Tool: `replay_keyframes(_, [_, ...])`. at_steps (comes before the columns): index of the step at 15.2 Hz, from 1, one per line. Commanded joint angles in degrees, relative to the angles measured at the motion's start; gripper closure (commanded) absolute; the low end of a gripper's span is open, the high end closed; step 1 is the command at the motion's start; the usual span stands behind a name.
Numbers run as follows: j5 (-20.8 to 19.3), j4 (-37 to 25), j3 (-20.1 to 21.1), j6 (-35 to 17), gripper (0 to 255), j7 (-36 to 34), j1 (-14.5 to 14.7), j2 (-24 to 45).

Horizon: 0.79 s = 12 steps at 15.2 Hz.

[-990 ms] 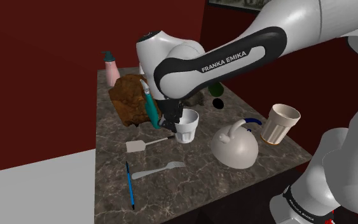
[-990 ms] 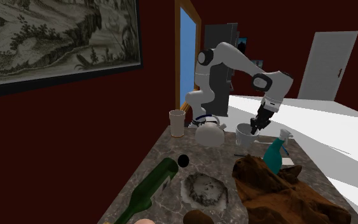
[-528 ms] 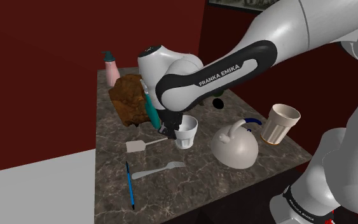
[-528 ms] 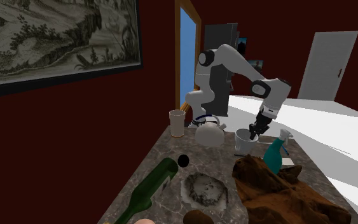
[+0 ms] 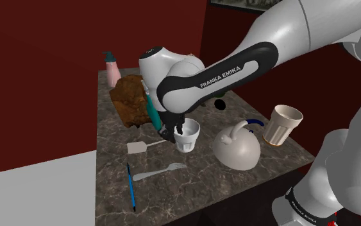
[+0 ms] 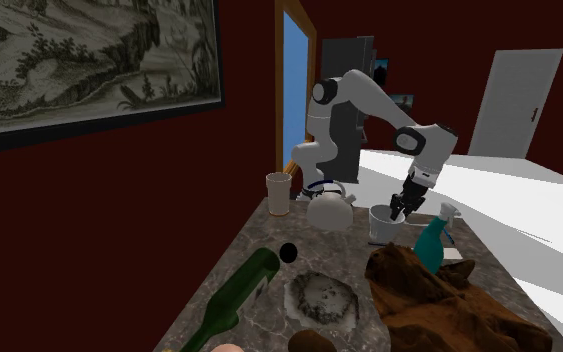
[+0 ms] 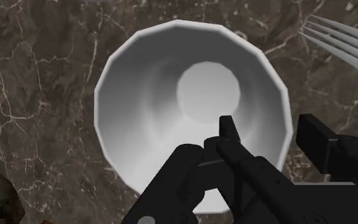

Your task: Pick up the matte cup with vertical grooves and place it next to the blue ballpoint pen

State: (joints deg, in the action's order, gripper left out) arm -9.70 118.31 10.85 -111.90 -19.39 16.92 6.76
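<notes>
A white cup (image 5: 188,135) with faceted sides stands upright on the dark marble table (image 5: 198,189), between a spatula and a kettle. My gripper (image 5: 174,131) reaches down over the cup's rim on the side toward the shoulder view's left. In the wrist view my gripper (image 7: 269,130) is open: one finger (image 7: 229,130) hangs inside the cup (image 7: 190,95) clear of its wall, the other stands just outside the rim. The blue pen (image 5: 131,186) lies near the table's front edge, a fork's length from the cup. The second exterior view has the cup (image 6: 382,222) under my gripper (image 6: 399,207).
A fork (image 5: 163,171) and a spatula (image 5: 143,146) lie between cup and pen. A white kettle (image 5: 236,146) and a beige ribbed cup (image 5: 281,125) stand to the shoulder view's right. Behind are a brown lump (image 5: 131,99), a teal spray bottle (image 5: 152,110) and a pink bottle (image 5: 113,70).
The cup has come down a little onto the table, and the fingers that were clamped on its rim have parted.
</notes>
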Motion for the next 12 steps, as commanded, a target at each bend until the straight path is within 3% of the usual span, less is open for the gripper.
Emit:
replay_keyframes(1, [0.00, -0.01, 0.00, 0.00, 0, 0.00, 0.00, 0.00])
replay_keyframes(5, [0.00, 0.00, 0.00, 0.00, 0, 0.00, 0.00, -0.01])
replay_keyframes(9, [0.75, -6.16, 0.45, 7.15, 0, 0.47, 0.46, -1.02])
replay_keyframes(12, [0.76, -6.15, 0.46, 7.15, 0, 0.47, 0.46, -1.02])
